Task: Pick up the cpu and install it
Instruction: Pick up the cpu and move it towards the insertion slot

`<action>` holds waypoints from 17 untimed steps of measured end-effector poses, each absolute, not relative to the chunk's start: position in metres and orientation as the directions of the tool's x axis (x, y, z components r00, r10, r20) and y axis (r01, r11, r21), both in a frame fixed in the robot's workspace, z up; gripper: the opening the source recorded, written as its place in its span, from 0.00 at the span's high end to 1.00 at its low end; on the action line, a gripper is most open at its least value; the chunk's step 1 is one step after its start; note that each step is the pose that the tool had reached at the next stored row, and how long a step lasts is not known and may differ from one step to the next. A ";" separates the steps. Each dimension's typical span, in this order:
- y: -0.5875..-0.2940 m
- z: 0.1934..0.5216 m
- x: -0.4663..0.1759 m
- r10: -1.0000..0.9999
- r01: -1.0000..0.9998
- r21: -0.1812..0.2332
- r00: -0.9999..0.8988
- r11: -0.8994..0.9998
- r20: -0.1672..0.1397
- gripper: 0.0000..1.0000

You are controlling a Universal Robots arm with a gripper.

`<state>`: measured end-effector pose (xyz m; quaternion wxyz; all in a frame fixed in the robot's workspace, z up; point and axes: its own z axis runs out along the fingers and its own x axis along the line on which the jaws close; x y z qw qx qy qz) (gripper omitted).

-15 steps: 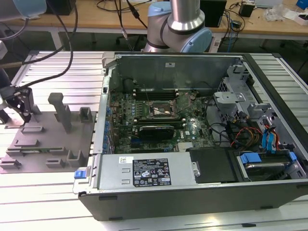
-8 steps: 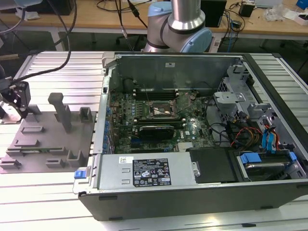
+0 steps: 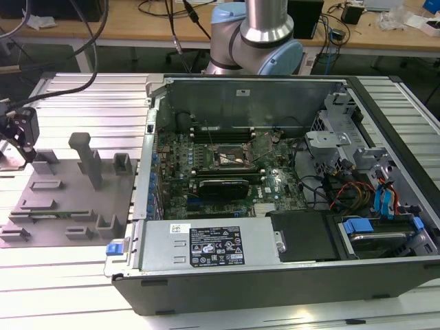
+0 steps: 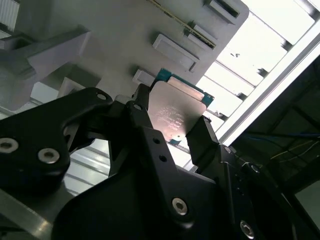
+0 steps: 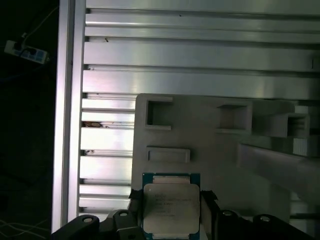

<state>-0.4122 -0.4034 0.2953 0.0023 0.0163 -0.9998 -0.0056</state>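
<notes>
Silvery cpu [image 5: 171,205] clamped by its edges at the exterior view's left
Your gripper [image 3: 20,144] has its fingers [image 4: 204,140] closed on two opposite sides of it, just above the grey fixture tray [image 3: 69,196], likely to keep its contact face untouched; the motherboard socket [image 3: 230,159] sits well apart inside the case [image 3: 275,289] toward that view's right

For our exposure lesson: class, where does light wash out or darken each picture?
Exterior view: table slats glare white nearest the camera. Second wrist view: gripper dark against washed-out slats, cpu gleaming. First wrist view: bright slats beside a black margin.
</notes>
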 end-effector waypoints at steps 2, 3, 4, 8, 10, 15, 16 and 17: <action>-0.403 0.299 -0.412 -0.033 -0.033 0.011 -0.999 0.999 0.004 0.45; -0.403 0.301 -0.412 -0.033 -0.033 0.011 -0.999 0.999 0.004 0.45; -0.403 0.302 -0.412 -0.033 -0.033 0.011 -0.999 0.999 0.004 0.45; -0.403 0.308 -0.412 -0.033 -0.033 0.011 -0.999 0.999 0.004 0.45; -0.403 0.310 -0.412 -0.033 -0.033 0.011 -0.999 0.999 0.004 0.45; -0.403 0.317 -0.412 -0.033 -0.033 0.011 -0.999 0.999 0.004 0.45; -0.403 0.318 -0.412 -0.033 -0.033 0.011 -0.999 0.999 0.004 0.45; -0.403 0.320 -0.412 -0.033 -0.033 0.011 -0.999 0.999 0.004 0.45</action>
